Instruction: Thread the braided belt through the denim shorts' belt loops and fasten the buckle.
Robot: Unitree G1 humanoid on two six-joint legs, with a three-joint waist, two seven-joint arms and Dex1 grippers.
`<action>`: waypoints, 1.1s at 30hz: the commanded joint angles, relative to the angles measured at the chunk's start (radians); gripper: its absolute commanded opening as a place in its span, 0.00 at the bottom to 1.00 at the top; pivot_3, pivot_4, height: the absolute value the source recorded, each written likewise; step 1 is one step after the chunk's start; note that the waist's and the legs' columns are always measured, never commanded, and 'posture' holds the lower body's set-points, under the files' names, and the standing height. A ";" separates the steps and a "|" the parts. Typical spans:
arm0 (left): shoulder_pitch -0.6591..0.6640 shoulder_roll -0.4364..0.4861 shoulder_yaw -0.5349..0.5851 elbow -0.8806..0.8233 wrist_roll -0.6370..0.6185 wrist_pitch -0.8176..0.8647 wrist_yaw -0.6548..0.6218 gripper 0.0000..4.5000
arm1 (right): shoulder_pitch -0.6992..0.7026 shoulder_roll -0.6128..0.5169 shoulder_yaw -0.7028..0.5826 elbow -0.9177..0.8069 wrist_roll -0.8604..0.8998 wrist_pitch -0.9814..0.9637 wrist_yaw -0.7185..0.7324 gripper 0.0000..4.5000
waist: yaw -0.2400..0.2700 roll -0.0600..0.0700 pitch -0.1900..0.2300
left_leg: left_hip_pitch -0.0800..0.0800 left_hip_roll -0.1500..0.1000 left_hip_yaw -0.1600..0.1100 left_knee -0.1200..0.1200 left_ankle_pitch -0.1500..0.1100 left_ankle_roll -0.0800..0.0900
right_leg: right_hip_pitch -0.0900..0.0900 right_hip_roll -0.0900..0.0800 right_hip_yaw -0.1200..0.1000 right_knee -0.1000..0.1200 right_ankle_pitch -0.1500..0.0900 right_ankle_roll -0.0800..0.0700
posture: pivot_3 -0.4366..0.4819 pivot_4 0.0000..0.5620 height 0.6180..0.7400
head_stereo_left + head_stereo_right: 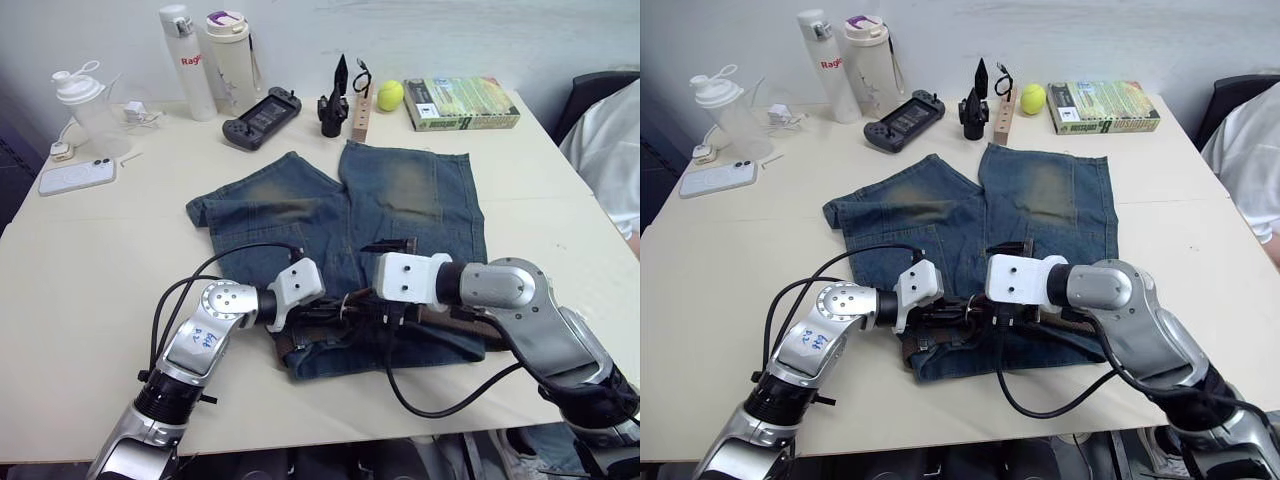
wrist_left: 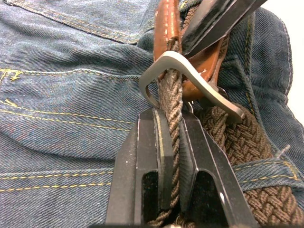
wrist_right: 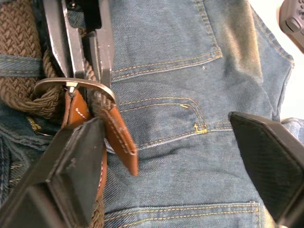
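Pale wood made up the big table (image 1: 90, 300), and the denim shorts (image 1: 400, 200) lay flat in the middle of it with the waistband nearest the robot. The braided belt (image 2: 247, 152) ran along that waistband, and its tan tip (image 3: 121, 140) had gone through the buckle (image 2: 190, 78). The left gripper (image 2: 171, 142) had its fingers pressed together on the braided belt just beside the buckle, while the right gripper (image 3: 166, 147) had its fingers spread wide over the shorts, one finger (image 3: 71, 166) next to the tan tip.
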 commanded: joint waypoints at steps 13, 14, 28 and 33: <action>0.011 -0.002 -0.032 -0.022 -0.020 -0.003 0.007 0.04 | 0.043 -0.015 0.008 -0.056 -0.009 0.027 -0.005 0.00 | -0.001 0.000 0.000 | 0.000 0.000 0.000 0.000 0.000 0.000 | 0.000 0.000 0.000 0.000 0.000 0.000 | 0.48 0.27 0.81; 0.012 -0.011 -0.019 -0.025 -0.036 0.007 0.011 0.04 | 0.048 -0.016 0.007 -0.059 -0.009 0.032 -0.006 0.00 | -0.001 0.000 0.000 | 0.000 0.000 0.000 0.000 0.000 0.000 | 0.000 0.000 0.000 0.000 0.000 0.000 | 0.48 0.27 0.81; 0.144 0.123 0.301 -0.216 -0.380 0.267 -0.113 0.40 | 0.114 0.008 -0.018 -0.105 -0.015 0.060 -0.069 0.00 | -0.003 0.000 0.000 | 0.000 0.001 0.000 0.000 0.000 0.000 | 0.000 0.000 0.000 0.000 0.000 0.000 | 0.48 0.27 0.81; 0.195 0.158 0.314 -0.242 -0.418 0.274 -0.130 0.12 | 0.132 0.009 -0.024 -0.120 -0.014 0.063 -0.088 0.00 | -0.008 0.000 0.000 | 0.000 0.002 0.000 0.000 0.000 -0.001 | 0.000 0.001 0.001 -0.001 0.000 0.000 | 0.48 0.27 0.81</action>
